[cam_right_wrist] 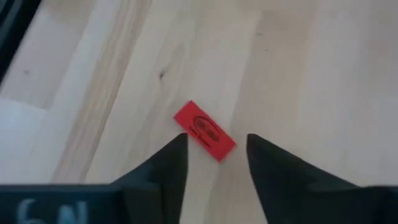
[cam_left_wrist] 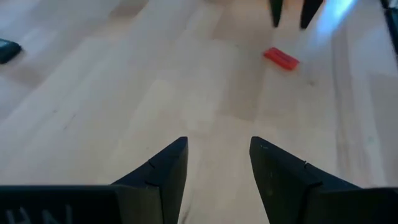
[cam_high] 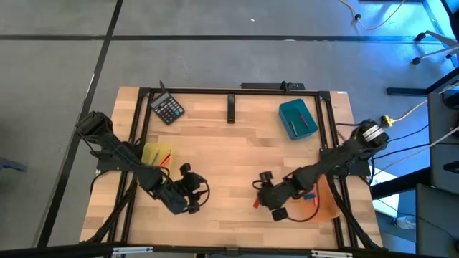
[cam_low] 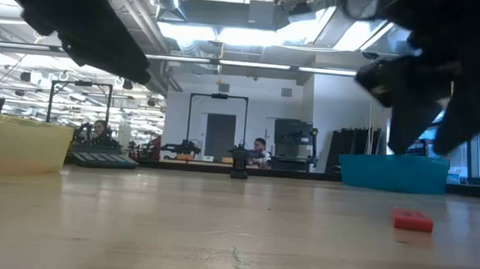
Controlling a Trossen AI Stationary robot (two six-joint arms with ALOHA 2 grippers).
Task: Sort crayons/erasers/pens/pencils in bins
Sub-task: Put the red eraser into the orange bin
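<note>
Right gripper (cam_right_wrist: 211, 163) hovering just above the red eraser (cam_right_wrist: 204, 131), fingers apart, nothing clamped between them. Red eraser (cam_high: 256, 203) lying flat on the bare table (cam_high: 237, 150), near the front edge, toward the right side. Left gripper (cam_left_wrist: 214, 168) waiting near the front edge on the left side, fingers also apart and empty. Teal bin (cam_high: 297, 118) standing near the back right corner, yellow bin (cam_high: 156, 155) by the left edge, orange bin (cam_high: 324, 202) by the right edge, partly hidden under the right arm
</note>
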